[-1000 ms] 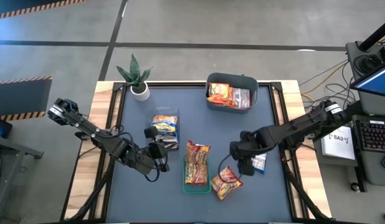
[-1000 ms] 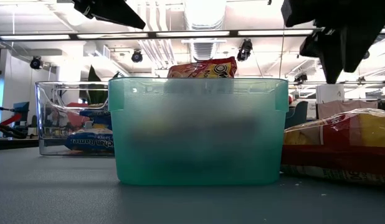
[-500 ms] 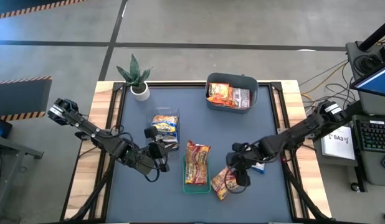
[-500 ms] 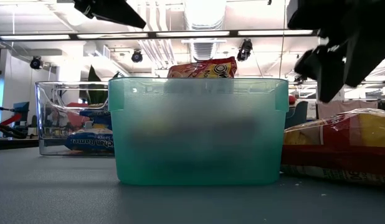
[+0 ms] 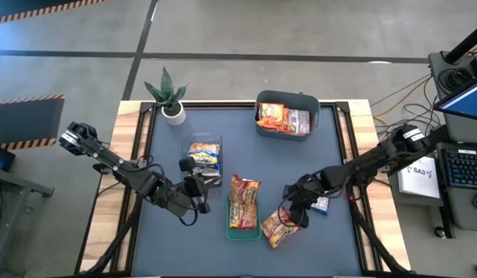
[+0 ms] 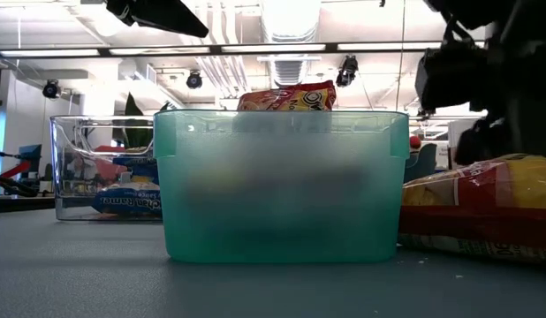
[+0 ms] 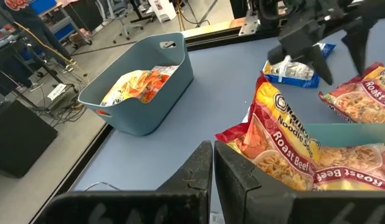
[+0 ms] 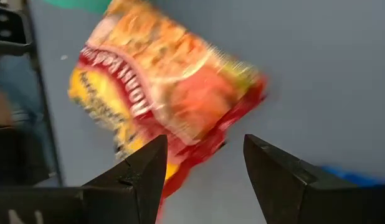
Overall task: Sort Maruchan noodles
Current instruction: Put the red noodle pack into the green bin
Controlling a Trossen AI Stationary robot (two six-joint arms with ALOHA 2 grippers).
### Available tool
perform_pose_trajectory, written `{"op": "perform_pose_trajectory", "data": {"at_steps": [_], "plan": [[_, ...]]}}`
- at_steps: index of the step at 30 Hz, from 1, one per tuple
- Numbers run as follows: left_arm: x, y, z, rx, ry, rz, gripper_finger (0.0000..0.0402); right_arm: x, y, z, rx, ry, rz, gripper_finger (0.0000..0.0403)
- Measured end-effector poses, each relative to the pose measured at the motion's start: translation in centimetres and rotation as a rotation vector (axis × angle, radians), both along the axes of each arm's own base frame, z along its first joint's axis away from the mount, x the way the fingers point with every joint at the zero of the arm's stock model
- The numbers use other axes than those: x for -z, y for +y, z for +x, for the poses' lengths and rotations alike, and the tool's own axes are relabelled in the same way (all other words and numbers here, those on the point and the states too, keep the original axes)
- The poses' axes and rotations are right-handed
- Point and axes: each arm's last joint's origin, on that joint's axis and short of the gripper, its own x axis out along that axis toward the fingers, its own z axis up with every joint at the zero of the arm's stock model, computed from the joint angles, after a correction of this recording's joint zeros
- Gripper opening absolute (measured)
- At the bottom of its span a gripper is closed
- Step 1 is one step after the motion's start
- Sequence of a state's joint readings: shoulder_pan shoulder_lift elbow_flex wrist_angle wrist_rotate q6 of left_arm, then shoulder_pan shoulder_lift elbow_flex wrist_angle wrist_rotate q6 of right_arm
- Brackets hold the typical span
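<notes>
A loose orange-red and yellow noodle packet (image 5: 277, 229) lies flat on the dark mat, just right of the green bin (image 5: 233, 232). My right gripper (image 5: 291, 218) hangs open just above it, slanting down. In the right wrist view the packet's end (image 8: 180, 146) shows between the two spread fingers (image 8: 142, 168), and I see no touch. More orange-red packets (image 5: 244, 202) stand in the green bin. A blue packet (image 5: 322, 205) lies on the mat by the right arm. My left gripper (image 5: 201, 194) is shut and empty, held still left of the green bin.
A clear bin (image 5: 204, 154) with blue and yellow packets stands left of centre. A grey-blue bin (image 5: 287, 99) with orange-red and silver packets stands at the far edge. A potted plant (image 5: 169, 96) is at the far left corner. Bare mat lies along the near edge.
My right gripper has come down and a little toward the table's near left, onto the loose orange-red packet. It has tipped more steeply downward and rolled somewhat, with its fingers still apart. The packet has stayed where it was.
</notes>
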State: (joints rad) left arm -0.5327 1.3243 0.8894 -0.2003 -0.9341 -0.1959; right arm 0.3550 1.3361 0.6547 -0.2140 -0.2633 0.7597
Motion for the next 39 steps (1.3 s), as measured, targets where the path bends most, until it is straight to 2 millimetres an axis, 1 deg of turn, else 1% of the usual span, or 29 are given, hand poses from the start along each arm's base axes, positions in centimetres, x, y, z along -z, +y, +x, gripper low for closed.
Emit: {"op": "perform_pose_trajectory", "data": {"at_steps": [3, 7, 10, 18, 26, 36, 39], "plan": [[-0.1, 0.0, 0.0, 0.0, -0.007, -0.004, 0.0, 0.0, 0.1, -0.1, 0.015, 0.036, 0.06, 0.0199], [-0.1, 0.0, 0.1, -0.001, -0.013, -0.007, 0.0, 0.4, 0.1, -0.1, 0.043, 0.06, 0.073, 0.0199], [-0.3, -0.1, 0.2, -0.001, -0.033, -0.02, 0.0, 0.8, 0.2, 0.2, 0.034, 0.046, 0.072, 0.0197], [-0.4, -0.1, 0.2, 0.001, -0.046, -0.025, 0.0, 2.0, 0.4, 1.2, 0.012, 0.016, 0.097, 0.0172], [-0.4, -0.1, 0.2, 0.001, -0.045, -0.025, 0.0, 1.9, 0.0, 1.5, 0.017, 0.002, 0.102, 0.0119], [-0.1, -0.2, 0.4, 0.001, -0.037, -0.019, 0.0, 1.9, -0.1, 1.4, -0.017, -0.007, 0.103, 0.0021], [0.1, -0.3, 0.5, 0.001, -0.028, -0.014, 0.0, 1.8, -0.2, 1.3, -0.042, -0.016, 0.091, 0.0011]]}}
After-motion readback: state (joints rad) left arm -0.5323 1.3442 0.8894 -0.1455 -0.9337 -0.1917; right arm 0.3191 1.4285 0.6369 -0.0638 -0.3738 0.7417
